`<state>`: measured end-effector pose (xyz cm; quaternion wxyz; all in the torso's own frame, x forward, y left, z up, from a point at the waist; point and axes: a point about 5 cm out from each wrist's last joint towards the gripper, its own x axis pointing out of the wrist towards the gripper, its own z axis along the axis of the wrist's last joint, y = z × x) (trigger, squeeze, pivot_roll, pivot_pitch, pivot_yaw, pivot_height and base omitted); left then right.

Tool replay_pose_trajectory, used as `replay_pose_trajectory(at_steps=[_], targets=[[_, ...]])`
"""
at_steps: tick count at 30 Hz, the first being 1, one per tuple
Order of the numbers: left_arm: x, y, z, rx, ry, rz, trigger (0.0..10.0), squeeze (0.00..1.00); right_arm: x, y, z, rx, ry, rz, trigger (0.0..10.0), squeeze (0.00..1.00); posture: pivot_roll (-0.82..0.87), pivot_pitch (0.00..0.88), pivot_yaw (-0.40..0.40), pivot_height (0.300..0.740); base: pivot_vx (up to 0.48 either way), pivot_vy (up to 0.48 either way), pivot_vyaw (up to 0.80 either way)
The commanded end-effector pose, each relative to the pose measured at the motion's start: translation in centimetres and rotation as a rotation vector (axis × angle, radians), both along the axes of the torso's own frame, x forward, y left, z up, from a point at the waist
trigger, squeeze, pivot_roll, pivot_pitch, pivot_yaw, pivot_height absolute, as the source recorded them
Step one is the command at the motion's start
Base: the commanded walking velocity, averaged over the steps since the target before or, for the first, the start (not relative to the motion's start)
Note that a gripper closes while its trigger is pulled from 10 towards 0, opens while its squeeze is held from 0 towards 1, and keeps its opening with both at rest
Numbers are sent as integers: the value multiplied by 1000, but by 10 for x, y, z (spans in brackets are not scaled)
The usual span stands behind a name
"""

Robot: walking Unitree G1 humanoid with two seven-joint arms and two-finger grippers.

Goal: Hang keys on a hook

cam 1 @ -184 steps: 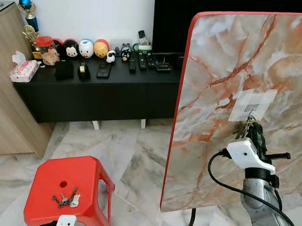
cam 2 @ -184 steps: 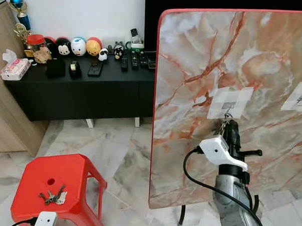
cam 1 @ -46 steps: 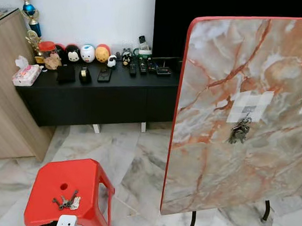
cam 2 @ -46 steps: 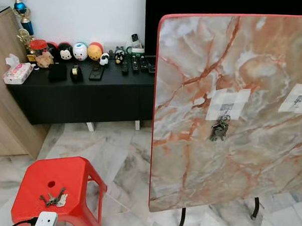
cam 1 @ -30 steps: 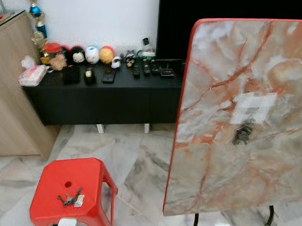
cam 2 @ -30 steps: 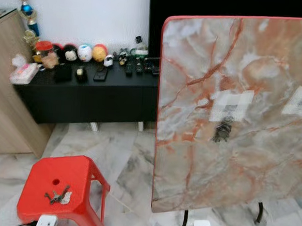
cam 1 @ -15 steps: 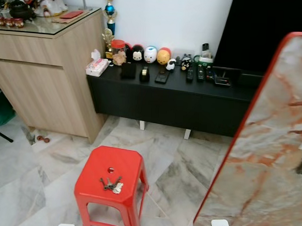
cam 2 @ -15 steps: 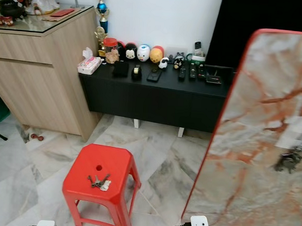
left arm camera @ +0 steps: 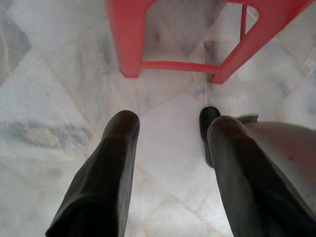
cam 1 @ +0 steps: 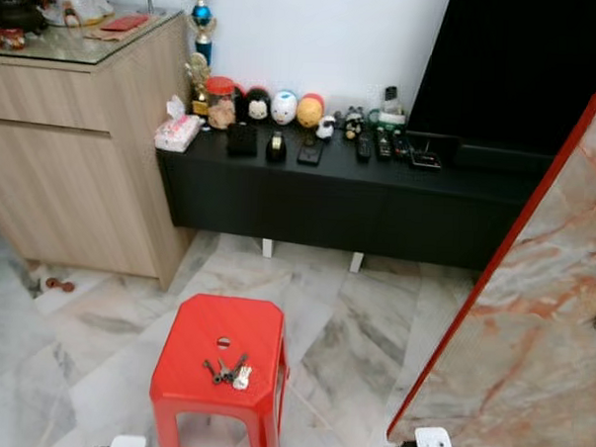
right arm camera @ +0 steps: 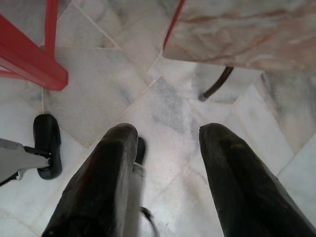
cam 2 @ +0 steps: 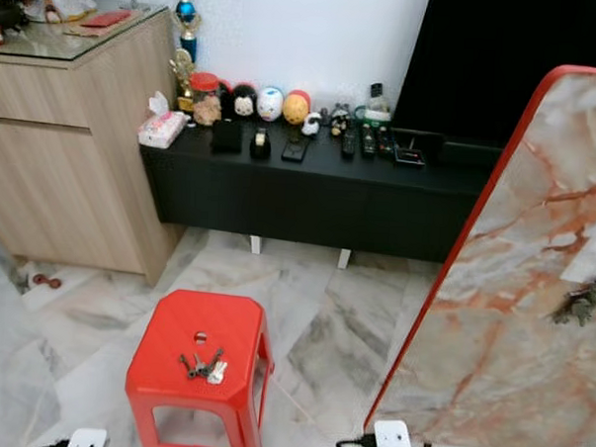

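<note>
One bunch of keys [cam 2: 580, 303] already hangs on the hook of the upended marble tabletop [cam 2: 491, 331], while the second key bunch [cam 2: 201, 366] lies flat mid-seat on the red stool [cam 2: 163, 376], long axis edge to edge, with my left gripper [left arm camera: 170, 148] and right gripper [right arm camera: 165, 153] both spread and empty above the floor.

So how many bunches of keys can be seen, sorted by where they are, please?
Keys on the red stool: 1
Keys hanging on the marble board: 1
Total: 2
</note>
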<state>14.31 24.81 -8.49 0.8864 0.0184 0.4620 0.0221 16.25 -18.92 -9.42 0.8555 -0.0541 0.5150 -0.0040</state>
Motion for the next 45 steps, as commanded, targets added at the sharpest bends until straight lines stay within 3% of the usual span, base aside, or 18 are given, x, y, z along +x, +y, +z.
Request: replay_pose_trajectory(at_steps=[1, 45], targets=[[0, -2, -1, -11, 5, 14, 10000, 0, -2, -4, -1, -4, 8, -18, 10000, 0, 99, 0, -34, 740, 0, 360, 0], [2, -2, 0, -12, 1, 19, 10000, 0, -3, 0, -1, 1, 3, -21, 10000, 0, 96, 0, -38, 740, 0, 344, 0]])
